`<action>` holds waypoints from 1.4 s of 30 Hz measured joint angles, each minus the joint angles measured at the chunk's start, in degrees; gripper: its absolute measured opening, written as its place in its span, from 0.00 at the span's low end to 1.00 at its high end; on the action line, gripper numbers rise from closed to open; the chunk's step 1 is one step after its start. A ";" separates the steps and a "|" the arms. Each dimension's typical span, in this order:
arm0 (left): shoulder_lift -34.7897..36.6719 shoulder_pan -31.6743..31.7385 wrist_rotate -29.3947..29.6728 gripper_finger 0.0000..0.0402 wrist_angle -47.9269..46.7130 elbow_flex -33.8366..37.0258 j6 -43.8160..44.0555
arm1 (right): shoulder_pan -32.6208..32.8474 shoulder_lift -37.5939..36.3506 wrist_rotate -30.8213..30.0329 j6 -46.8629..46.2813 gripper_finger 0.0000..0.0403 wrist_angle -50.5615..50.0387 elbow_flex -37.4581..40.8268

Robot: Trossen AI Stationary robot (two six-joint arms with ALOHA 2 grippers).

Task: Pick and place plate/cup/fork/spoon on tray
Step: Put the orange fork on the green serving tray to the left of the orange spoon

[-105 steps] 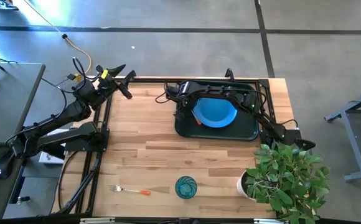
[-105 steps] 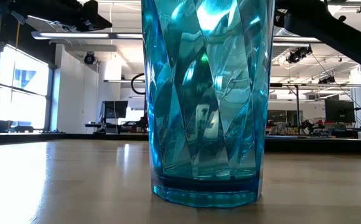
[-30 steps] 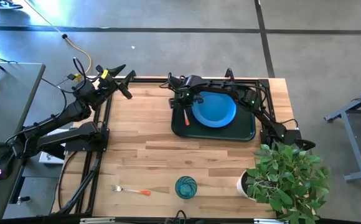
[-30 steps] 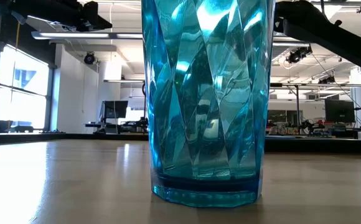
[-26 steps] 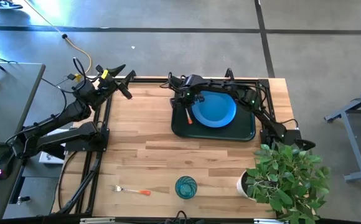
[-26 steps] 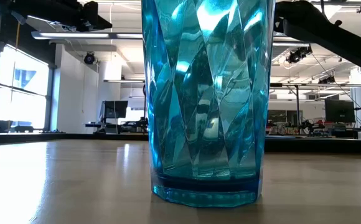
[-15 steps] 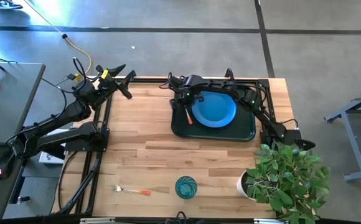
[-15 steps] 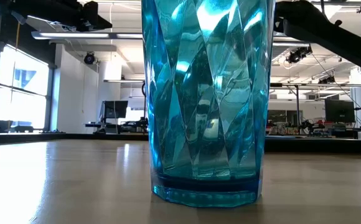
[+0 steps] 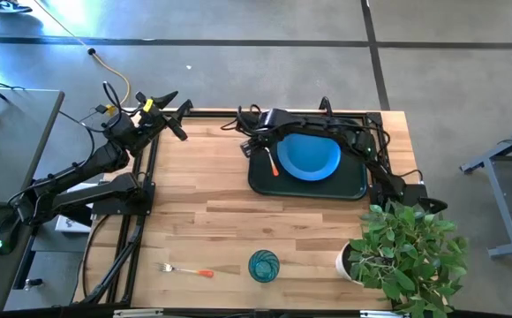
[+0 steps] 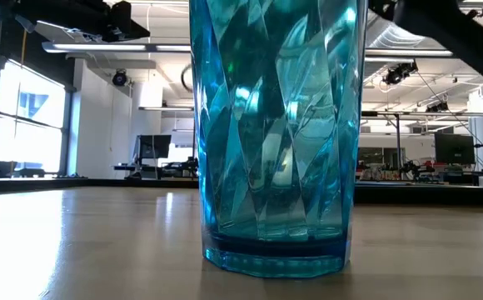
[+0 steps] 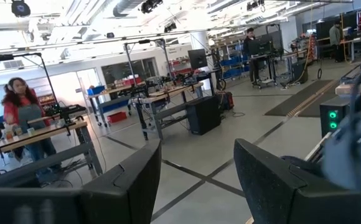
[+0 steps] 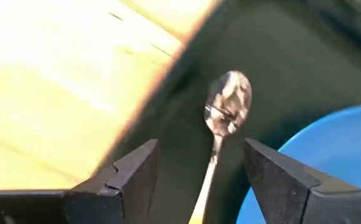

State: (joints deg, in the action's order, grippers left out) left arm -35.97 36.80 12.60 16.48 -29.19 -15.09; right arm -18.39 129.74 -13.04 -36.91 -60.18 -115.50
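Note:
The dark tray (image 9: 349, 187) lies at the table's far side. The blue plate (image 9: 309, 157) lies flat in it. The orange-handled spoon (image 9: 274, 165) lies on the tray floor left of the plate, and it shows in the right wrist view (image 12: 227, 106) too. My right gripper (image 9: 259, 141) (image 12: 199, 149) is open above the spoon, one finger on each side, clear of it. The teal cup (image 9: 263, 264) (image 10: 279, 133) stands upright near the front edge. The fork (image 9: 185, 269) lies flat to its left. My left gripper (image 9: 178, 119) (image 11: 196, 155) is open and empty at the far left corner.
A potted plant in a white pot (image 9: 406, 252) stands at the front right corner, near the right arm's base. Bare wood lies between the tray and the cup. Cables run along the tray's far edge.
My right gripper has risen a little above the spoon, which stays lying on the tray. The tray, with the plate and spoon on it, has slid slightly toward the table's right edge.

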 joint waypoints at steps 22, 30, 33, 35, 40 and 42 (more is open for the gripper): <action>-3.78 -0.07 -2.63 0.48 -1.37 -0.11 5.85 | 24.31 -1.46 -4.24 19.43 0.56 31.83 0.09; -6.19 -0.07 -8.14 0.48 -1.88 -0.13 12.13 | 28.53 1.88 1.36 22.38 0.56 40.93 0.09; -6.19 -0.15 -10.85 0.48 -2.72 -0.13 15.35 | 29.71 3.49 3.05 23.35 0.56 42.45 0.15; -6.16 -0.52 -13.30 0.48 -3.63 -0.13 17.84 | 30.48 3.94 2.93 23.91 0.56 42.86 0.14; -6.04 -3.39 -17.48 0.48 -5.82 -0.15 22.39 | 32.19 4.21 2.59 25.50 0.56 43.15 0.13; -6.05 -5.28 -17.58 0.48 -7.03 -0.15 23.44 | 32.99 4.21 3.07 25.56 0.56 43.56 0.13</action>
State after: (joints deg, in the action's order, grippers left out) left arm -42.02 31.51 -4.98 9.45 -29.34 8.35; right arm 14.61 133.95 -9.97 -11.35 -16.62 -115.37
